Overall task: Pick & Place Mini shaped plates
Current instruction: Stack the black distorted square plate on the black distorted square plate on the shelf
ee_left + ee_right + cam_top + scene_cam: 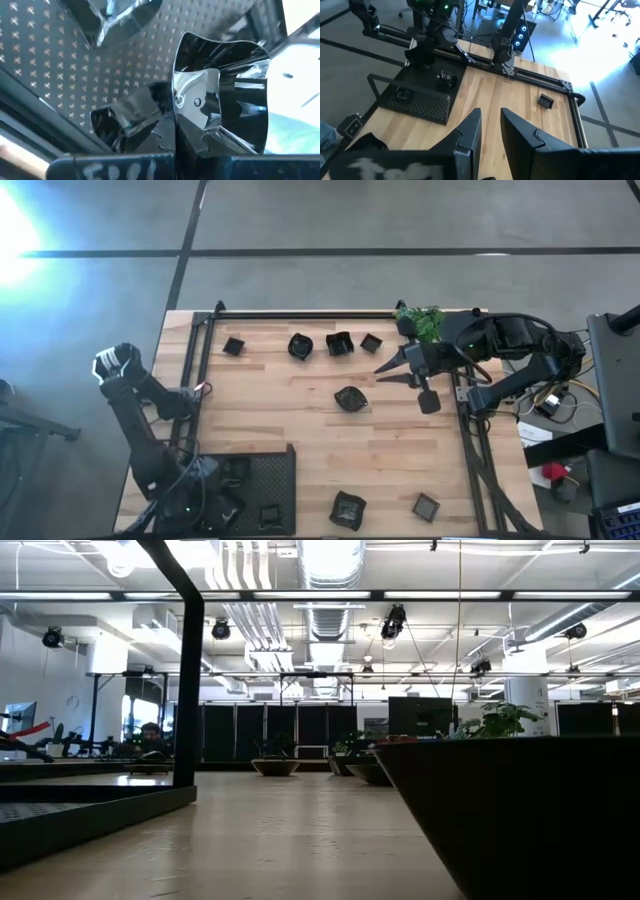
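Open wood mid-table [300, 435], 4 plates [300, 345] lining far edge

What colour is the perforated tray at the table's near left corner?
Black, with a fine mesh pattern; the perforated metal tray shows best in the high view.

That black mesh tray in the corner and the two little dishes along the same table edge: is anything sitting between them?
No. In the high view, bare wood separates the black mesh tray from the nearer dish; the other dish lies beyond.

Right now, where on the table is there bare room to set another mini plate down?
Widest bare wood lies between the black mesh tray and the wavy plate mid-table. Another patch sits between that plate and the two front plates. The far edge is crowded: four plates in a row, the plant and the right gripper.
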{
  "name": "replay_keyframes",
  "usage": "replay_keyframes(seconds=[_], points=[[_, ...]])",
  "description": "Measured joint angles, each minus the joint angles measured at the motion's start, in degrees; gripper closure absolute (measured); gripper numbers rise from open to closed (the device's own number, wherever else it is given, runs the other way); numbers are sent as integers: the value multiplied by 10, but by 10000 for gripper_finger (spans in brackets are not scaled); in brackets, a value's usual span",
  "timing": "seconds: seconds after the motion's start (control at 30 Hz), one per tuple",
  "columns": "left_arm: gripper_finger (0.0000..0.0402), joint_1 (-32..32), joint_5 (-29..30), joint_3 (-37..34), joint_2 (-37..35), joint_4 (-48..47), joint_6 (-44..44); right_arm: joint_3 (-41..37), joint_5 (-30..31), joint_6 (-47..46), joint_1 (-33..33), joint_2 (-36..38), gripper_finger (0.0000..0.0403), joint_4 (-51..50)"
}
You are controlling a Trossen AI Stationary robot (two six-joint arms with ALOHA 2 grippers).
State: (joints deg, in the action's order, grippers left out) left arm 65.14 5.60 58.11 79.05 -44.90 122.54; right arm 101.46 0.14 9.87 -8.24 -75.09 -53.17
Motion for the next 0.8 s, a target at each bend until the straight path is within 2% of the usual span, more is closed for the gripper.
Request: replay_keyframes(seconds=[0.1, 0.23, 0.43, 0.67, 0.8], points=[[401, 0, -34, 0, 4, 4, -18, 0, 0, 0, 0, 0, 335, 0], [401, -3, -45, 0, 4, 4, -48, 0, 0, 0, 0, 0, 335, 0], [402, -13, -25, 0, -5, 0, -109, 0, 0, 1, 0, 0, 335, 0], [402, -13, -20, -1, -6, -2, -207, 0, 0, 2, 0, 0, 335, 0], [402, -14, -19, 7, -6, -1, -310, 0, 0, 1, 0, 0, 335, 0]])
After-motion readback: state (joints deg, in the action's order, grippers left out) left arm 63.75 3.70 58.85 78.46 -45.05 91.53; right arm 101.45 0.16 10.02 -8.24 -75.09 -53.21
